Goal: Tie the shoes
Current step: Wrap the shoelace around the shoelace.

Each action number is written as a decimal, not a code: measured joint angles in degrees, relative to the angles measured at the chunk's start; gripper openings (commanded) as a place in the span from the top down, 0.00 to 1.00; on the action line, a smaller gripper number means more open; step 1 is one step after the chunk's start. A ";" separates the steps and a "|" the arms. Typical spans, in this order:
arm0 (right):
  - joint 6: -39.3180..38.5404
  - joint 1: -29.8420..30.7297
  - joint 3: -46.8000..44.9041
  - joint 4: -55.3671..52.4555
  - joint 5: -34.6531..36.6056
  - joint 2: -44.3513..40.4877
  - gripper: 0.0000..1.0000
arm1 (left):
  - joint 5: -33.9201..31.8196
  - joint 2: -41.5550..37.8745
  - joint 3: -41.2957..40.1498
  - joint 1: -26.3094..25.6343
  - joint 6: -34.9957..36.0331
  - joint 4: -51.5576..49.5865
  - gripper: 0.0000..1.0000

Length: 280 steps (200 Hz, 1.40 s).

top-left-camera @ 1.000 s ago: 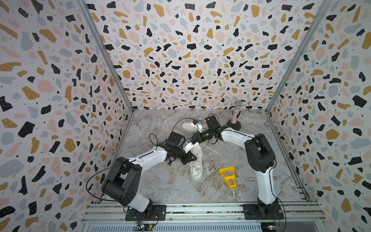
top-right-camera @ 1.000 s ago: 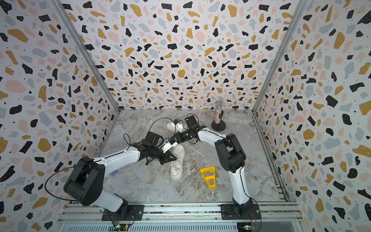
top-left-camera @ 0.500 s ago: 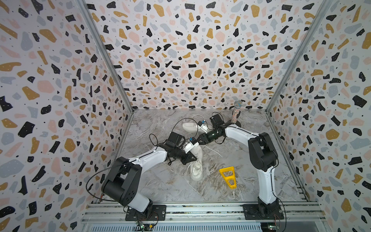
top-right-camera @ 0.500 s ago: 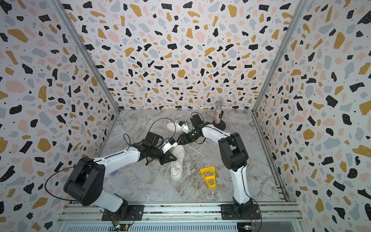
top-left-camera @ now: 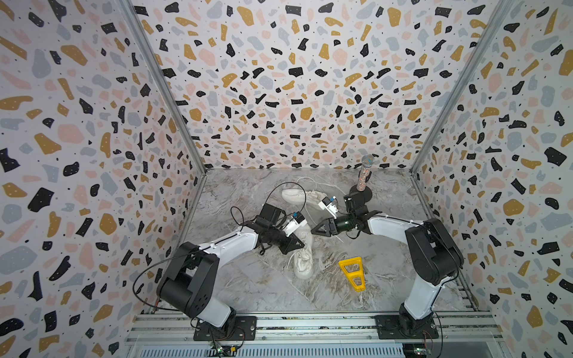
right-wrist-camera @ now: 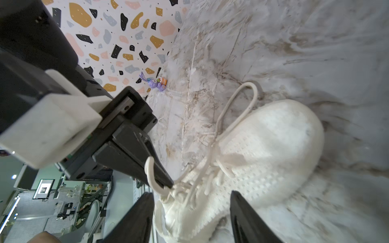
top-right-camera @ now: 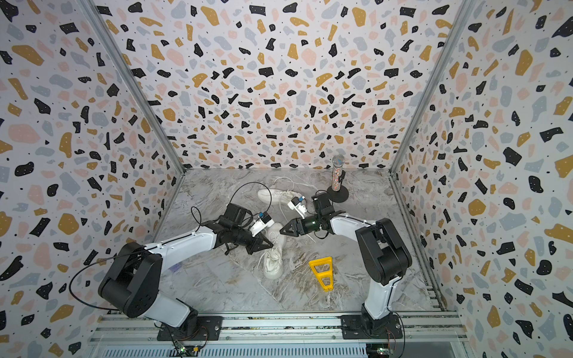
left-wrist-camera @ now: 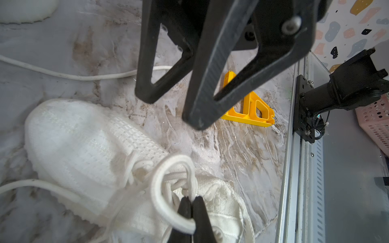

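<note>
The marbled grey table (top-left-camera: pixel 248 288) fills the floor of a booth of speckled wall panels (top-left-camera: pixel 279 93). The left arm (top-left-camera: pixel 229 245) and the right arm (top-left-camera: pixel 390 224) reach in from the near rail and meet over the table's middle.

The nearer shoe (top-left-camera: pixel 304 263) sits upright on its sole at that middle, toe pointing away from the rail. The farther shoe (top-left-camera: pixel 296 196) lies towards the back wall, a loose lace trailing from it across the marble.

The left gripper (left-wrist-camera: pixel 190 203) is at the nearer shoe's throat, tips pressed together on a lace loop (left-wrist-camera: pixel 157 195) that rises from the crossed laces; the right wrist view shows this loop curling over the pinching tips. The right gripper (right-wrist-camera: pixel 192 193) hovers just beside it above the same shoe, jaws spread wide and holding nothing.

A microphone (top-left-camera: pixel 364 175) stands upright on a round black base near the back wall, on the right arm's side; a yellow wedge-shaped frame (top-left-camera: pixel 352 274) lies flat near the nearer shoe, between it and the right arm's base. A second lace loop (right-wrist-camera: pixel 249 84) rests on the marble beside the toe; a small purple toy (right-wrist-camera: pixel 156 83) sits at the foot of a wall.
</note>
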 measured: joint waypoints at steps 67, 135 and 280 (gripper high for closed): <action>11.06 3.56 -1.31 14.21 -0.31 2.75 0.47 | -0.09 0.00 0.00 0.00 -0.02 -0.02 1.00; 14.80 4.57 -3.65 19.02 -1.40 3.30 0.58 | -0.90 0.00 0.00 0.00 -0.09 -0.02 1.00; 17.09 5.42 -3.91 21.73 -3.28 3.30 1.00 | -1.75 0.00 0.02 0.02 -0.48 -0.52 0.78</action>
